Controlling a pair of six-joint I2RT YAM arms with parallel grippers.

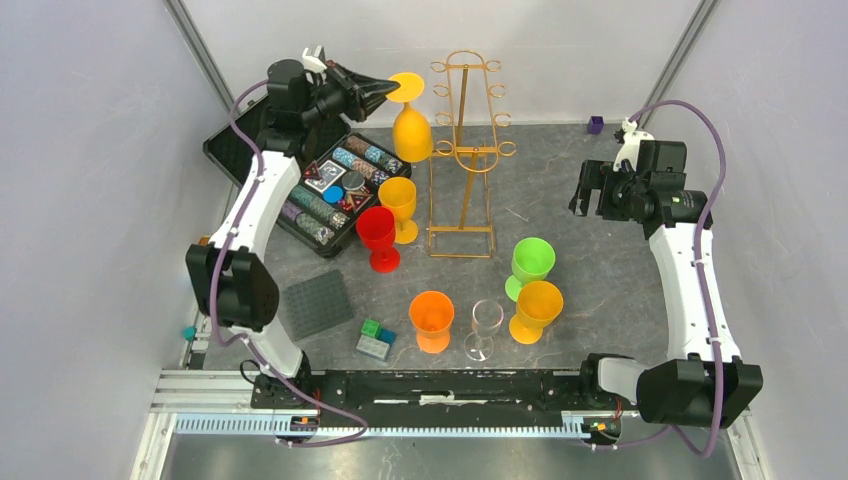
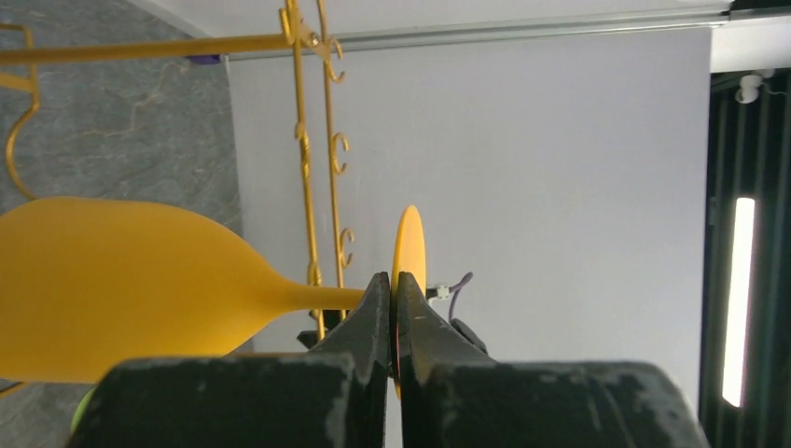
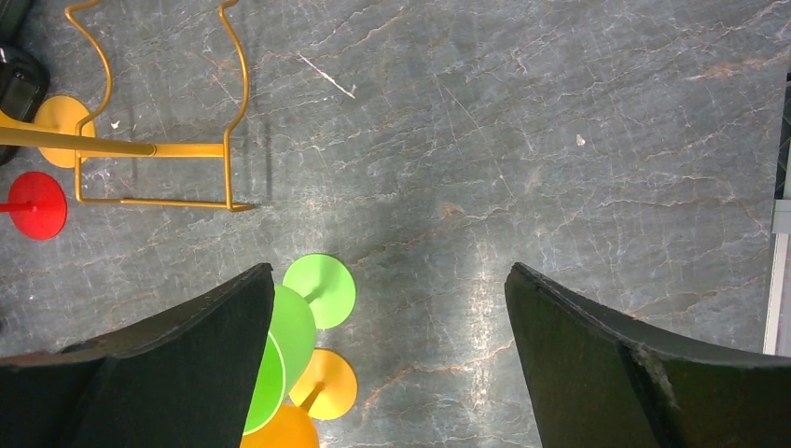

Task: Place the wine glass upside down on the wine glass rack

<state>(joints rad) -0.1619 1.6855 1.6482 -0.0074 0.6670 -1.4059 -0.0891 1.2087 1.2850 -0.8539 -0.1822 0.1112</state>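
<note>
A yellow wine glass (image 1: 412,135) hangs upside down, foot up, just left of the gold wire wine glass rack (image 1: 465,150) near its top loops. My left gripper (image 1: 392,90) is shut on the glass's round foot. In the left wrist view the black fingers (image 2: 373,317) pinch the thin foot disc edge-on, the yellow bowl (image 2: 112,280) lies to the left, and the rack's hooked posts (image 2: 312,187) stand just behind the stem. My right gripper (image 1: 590,190) hovers over the right of the table, open and holding nothing (image 3: 387,280).
Standing on the table are red (image 1: 377,235), yellow (image 1: 399,200), orange (image 1: 431,318), clear (image 1: 485,325), green (image 1: 531,262) and yellow (image 1: 537,305) glasses. An open poker chip case (image 1: 320,190) lies at left, a black pad (image 1: 316,303) and a small box (image 1: 375,338) nearer.
</note>
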